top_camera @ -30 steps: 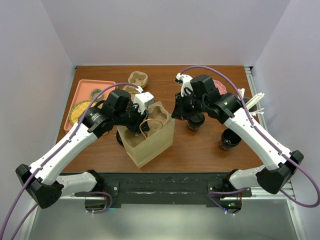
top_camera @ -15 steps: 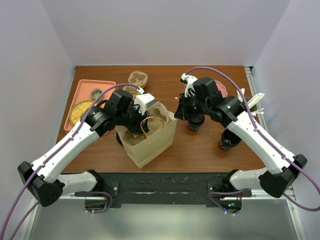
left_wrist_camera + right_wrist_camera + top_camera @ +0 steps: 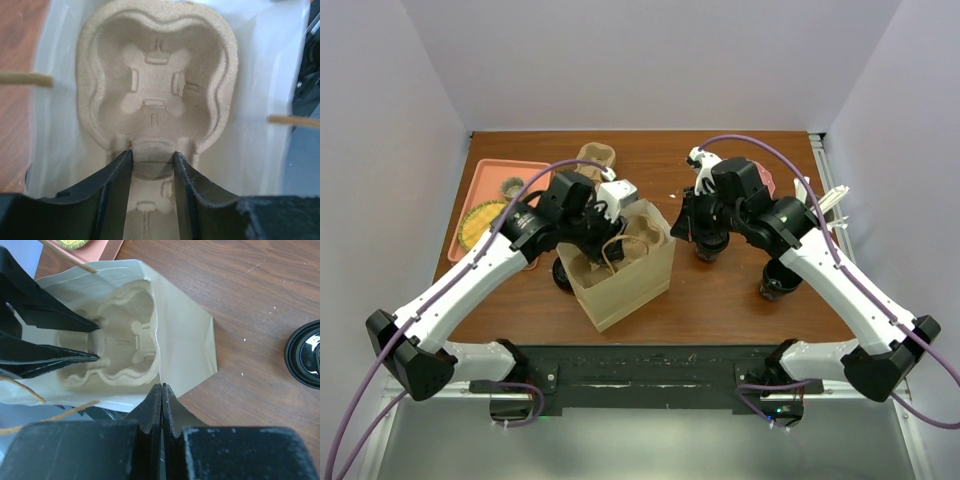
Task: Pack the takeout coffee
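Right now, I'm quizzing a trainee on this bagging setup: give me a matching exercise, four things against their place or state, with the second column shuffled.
Things
1. left gripper
2. right gripper
3. pink tray
4. gripped cup carrier

Places or states
A. at the left edge of the table
B. shut on the rim of the paper bag
C. tan pulp, down inside the paper bag
D. clamped on a carrier's centre ridge

Pairs: 1-D, 2-B, 3-A, 4-C
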You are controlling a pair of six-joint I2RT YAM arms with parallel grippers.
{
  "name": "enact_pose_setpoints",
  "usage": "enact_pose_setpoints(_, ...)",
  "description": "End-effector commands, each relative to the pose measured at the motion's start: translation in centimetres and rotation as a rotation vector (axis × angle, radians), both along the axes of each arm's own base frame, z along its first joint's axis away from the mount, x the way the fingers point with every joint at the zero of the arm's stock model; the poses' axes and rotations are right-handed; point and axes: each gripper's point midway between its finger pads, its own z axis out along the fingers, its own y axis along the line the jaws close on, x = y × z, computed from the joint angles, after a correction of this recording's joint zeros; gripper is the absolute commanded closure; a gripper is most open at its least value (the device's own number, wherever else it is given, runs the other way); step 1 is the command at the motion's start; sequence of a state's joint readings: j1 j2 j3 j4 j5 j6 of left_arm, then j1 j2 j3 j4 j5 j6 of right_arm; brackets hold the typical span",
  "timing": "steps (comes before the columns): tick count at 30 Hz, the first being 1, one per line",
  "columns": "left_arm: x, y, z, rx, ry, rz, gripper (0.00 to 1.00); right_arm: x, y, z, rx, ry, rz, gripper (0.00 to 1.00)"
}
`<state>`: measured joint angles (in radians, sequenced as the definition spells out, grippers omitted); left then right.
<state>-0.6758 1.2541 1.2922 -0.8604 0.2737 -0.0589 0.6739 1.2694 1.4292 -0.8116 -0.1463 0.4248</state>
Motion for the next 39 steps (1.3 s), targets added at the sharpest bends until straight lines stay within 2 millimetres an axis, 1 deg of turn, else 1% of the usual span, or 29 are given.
enact_pose_setpoints(1, 1.4, -1.5, 4.6, -0.086, -0.083, 0.001, 0.51, 0.2, -0.7, 1.6, 0.035, -0.058, -0.048, 1.00)
enact_pose_setpoints(2, 1.6, -1.6, 4.9, -0.094, -0.084, 0.014, 0.49, 0.2, -0.8, 1.6, 0.036, -0.061, -0.051, 1.00)
enact_pose_setpoints(3, 1.8, -1.8, 5.7, -0.108, -0.096, 0.018, 0.41, 0.1, -0.9, 1.8, 0.040, -0.065, -0.056, 1.00)
enact_pose_setpoints(4, 1.8, -1.8, 6.0, -0.117, -0.097, 0.021, 0.39, 0.1, -0.9, 1.6, 0.036, -0.065, -0.059, 1.00)
enact_pose_setpoints(6, 1.8, -2.0, 6.5, -0.130, -0.095, 0.026, 0.37, 0.1, -1.0, 1.7, 0.036, -0.067, -0.062, 1.00)
enact_pose_setpoints(11, 1.6, -1.9, 6.8, -0.136, -0.084, 0.038, 0.37, 0.3, -1.3, 1.6, 0.030, -0.069, -0.082, 1.00)
enact_pose_setpoints(14, 1.7, -2.0, 7.8, -0.158, -0.094, 0.054, 0.37, 0.4, -1.5, 1.3, 0.019, -0.063, -0.101, 1.00)
enact_pose_setpoints(17, 2.3, -2.1, 10.3, -0.215, -0.137, 0.097, 0.37, 0.8, -2.2, 1.0, -0.004, -0.071, -0.140, 1.00)
enact_pose_setpoints(19, 2.4, -2.1, 11.8, -0.257, -0.160, 0.117, 0.34, 1.3, -2.8, 1.2, -0.016, -0.091, -0.183, 1.00)
enact_pose_setpoints(20, 2.4, -2.2, 13.3, -0.292, -0.175, 0.123, 0.32, 1.6, -3.2, 1.4, -0.022, -0.105, -0.207, 1.00)
enact_pose_setpoints(22, 2.5, -2.3, 14.4, -0.311, -0.185, 0.138, 0.32, 2.1, -3.9, 2.0, -0.031, -0.129, -0.250, 1.00)
enact_pose_setpoints(23, 2.6, -2.0, 15.5, -0.322, -0.192, 0.165, 0.32, 2.3, -4.1, 2.1, -0.036, -0.135, -0.263, 1.00)
enact_pose_setpoints(25, 2.8, -1.4, 16.0, -0.320, -0.186, 0.216, 0.32, 2.5, -4.8, 2.3, -0.051, -0.136, -0.313, 1.00)
enact_pose_setpoints(26, 2.8, -0.6, 16.1, -0.308, -0.171, 0.273, 0.31, 2.4, -4.9, 2.4, -0.047, -0.135, -0.313, 1.00)
enact_pose_setpoints(28, 2.6, 0.0, 15.9, -0.291, -0.148, 0.311, 0.30, 1.8, -4.6, 2.6, -0.010, -0.121, -0.301, 1.00)
enact_pose_setpoints(29, 2.3, 1.0, 15.5, -0.271, -0.118, 0.375, 0.29, 1.5, -4.6, 2.6, -0.006, -0.115, -0.296, 0.96)
enact_pose_setpoints(30, 1.9, 1.5, 15.6, -0.270, -0.111, 0.395, 0.29, 1.3, -4.6, 2.8, 0.005, -0.112, -0.296, 0.90)
enact_pose_setpoints(31, 1.5, 2.0, 15.5, -0.268, -0.095, 0.417, 0.29, 1.0, -4.7, 2.8, 0.004, -0.104, -0.292, 0.80)
enact_pose_setpoints(32, 0.7, 3.1, 14.7, -0.248, -0.047, 0.482, 0.29, 0.6, -4.1, 2.9, 0.022, -0.089, -0.262, 0.77)
enact_pose_setpoints(34, -0.1, 4.2, 13.3, -0.207, 0.009, 0.544, 0.30, 0.4, -3.6, 3.3, 0.023, -0.089, -0.221, 0.69)
enact_pose_setpoints(35, -1.1, 4.9, 11.4, -0.155, 0.084, 0.585, 0.30, 0.2, -3.4, 3.6, 0.028, -0.087, -0.204, 0.68)
enact_pose_setpoints(36, -1.8, 5.2, 10.8, -0.146, 0.108, 0.587, 0.30, 0.4, -3.5, 4.9, 0.032, -0.109, -0.204, 0.66)
enact_pose_setpoints(37, -2.3, 5.3, 10.2, -0.143, 0.128, 0.587, 0.30, 0.5, -3.8, 4.2, -0.014, -0.082, -0.213, 0.64)
enact_pose_setpoints(38, -2.9, 5.5, 9.6, -0.158, 0.147, 0.601, 0.30, 0.9, -4.3, 4.3, -0.041, -0.087, -0.238, 0.62)
enact_pose_setpoints(39, -3.0, 5.5, 9.7, -0.180, 0.143, 0.605, 0.30, 1.1, -4.5, 5.4, -0.054, -0.110, -0.239, 0.60)
